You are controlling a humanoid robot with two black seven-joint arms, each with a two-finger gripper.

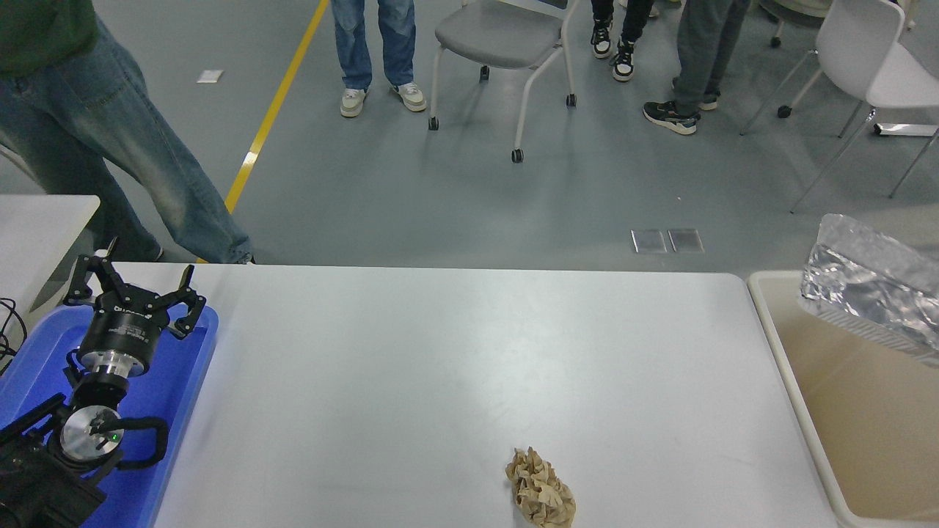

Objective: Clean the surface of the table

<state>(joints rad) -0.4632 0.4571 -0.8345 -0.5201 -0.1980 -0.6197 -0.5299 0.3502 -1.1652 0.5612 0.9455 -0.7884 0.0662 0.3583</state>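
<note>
The white-grey table surface fills the middle of the head view. A crumpled ball of brown paper lies on it near the front edge. A crushed silver foil tray hangs tilted at the right edge of the picture, above the beige tub. What holds the foil tray is cut off by the picture's edge. My right gripper is out of view. My left gripper is parked open and empty over the blue tray at the lower left.
A smaller white table shows its corner at the left. A person in jeans stands at the table's far left corner. More people and wheeled chairs stand on the grey floor beyond.
</note>
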